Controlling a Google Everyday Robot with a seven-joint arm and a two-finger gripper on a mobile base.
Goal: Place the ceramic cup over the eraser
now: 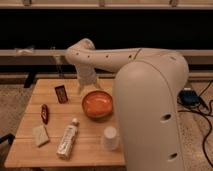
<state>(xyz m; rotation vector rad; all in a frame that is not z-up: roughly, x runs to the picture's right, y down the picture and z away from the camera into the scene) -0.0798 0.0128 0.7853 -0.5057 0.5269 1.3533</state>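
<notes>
1. Gripper (85, 89) hangs well above the back of the wooden counter (87, 150), at the end of the arm folded down from the white base. It is open. It isn't holding the cup.
2. The small plain white tapered ceramic cup (110, 138) stands on the counter well apart from the gripper, toward the camera and to picture-right, near the front edge. I can't tell whether it stands rim up or rim down.
3. The small dark flat rectangular eraser with a pale label (61, 93) lies just beside the gripper on its picture-left side, uncovered.
4. The round orange bowl (97, 104) sits just in front of the gripper, between it and the cup.
5. Farther toward the camera and picture-left of the gripper: slim red object (44, 112), pale beige squarish block (40, 135), white labelled bottle lying flat (67, 140).
6. Step, as I judge it: pre-grasp, with the cup not yet picked up.
7. Next move calls for travelling to the cup, grasping it, then carrying it back and lowering it mouth-down over the eraser.
</notes>
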